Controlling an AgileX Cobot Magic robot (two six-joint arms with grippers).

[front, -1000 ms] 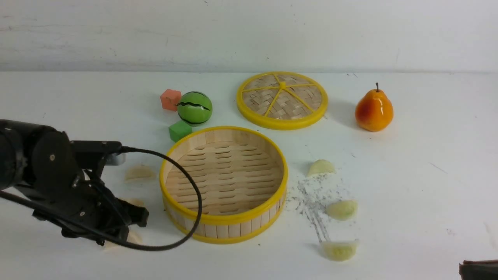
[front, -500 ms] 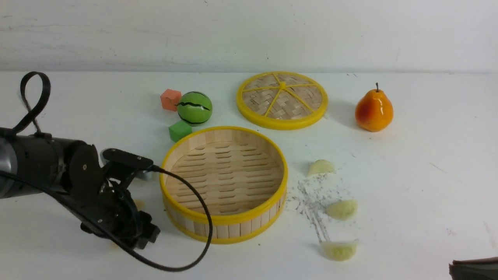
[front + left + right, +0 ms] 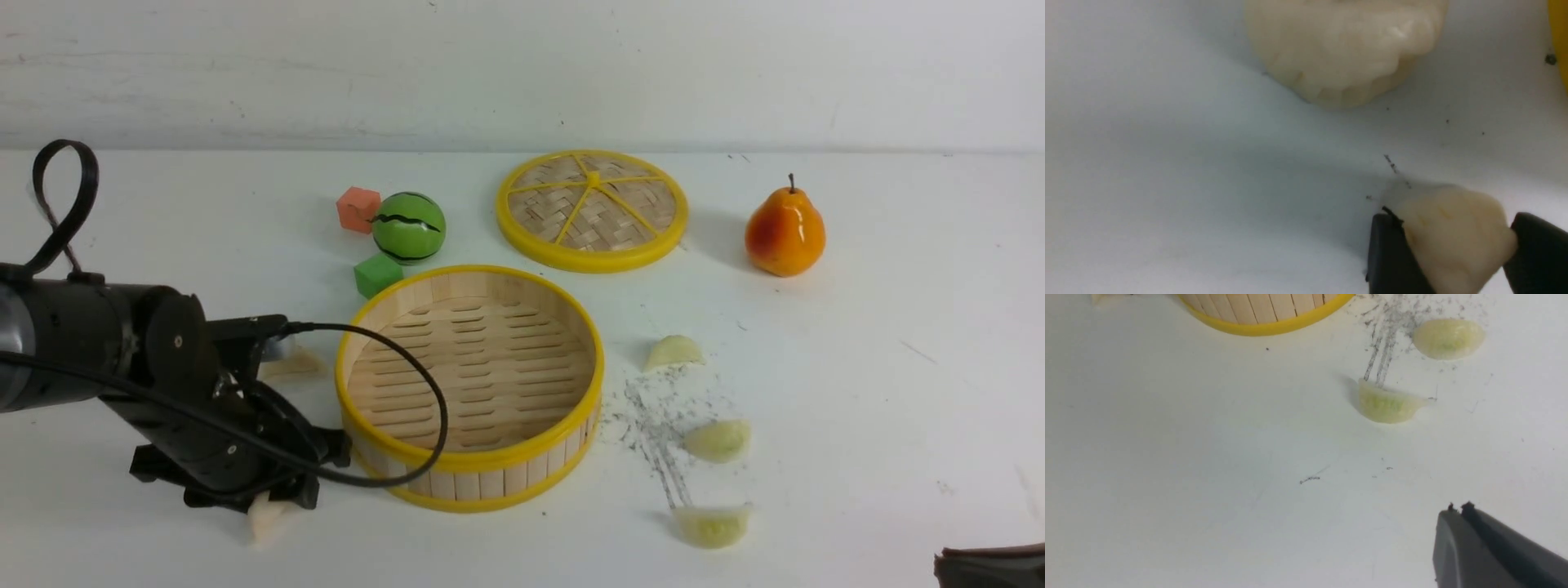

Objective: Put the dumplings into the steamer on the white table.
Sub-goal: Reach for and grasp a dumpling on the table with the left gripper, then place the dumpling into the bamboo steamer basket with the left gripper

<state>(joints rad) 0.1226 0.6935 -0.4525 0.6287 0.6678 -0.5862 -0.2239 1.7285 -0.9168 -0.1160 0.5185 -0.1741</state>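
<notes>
Change from half a second ago: left arm (image 3: pixel 82 351) lowered beside the round bamboo steamer with yellow rims (image 3: pixel 472 461); steamer unmoved. Left fingers (image 3: pixel 1390 257): part-open, either side of one cream-beige half-moon dumpling (image 3: pixel 1453 241), low over the white bench (image 3: pixel 857 367). Second cream dumpling (image 3: pixel 1339 53) just beyond the fingertips. Right fingers (image 3: pixel 1474 547): closed together, empty; pale yellow-green dumpling (image 3: pixel 1386 406) ahead, apart.

No legible text, label or number anywhere, blurry close-ups perhaps aside
</notes>
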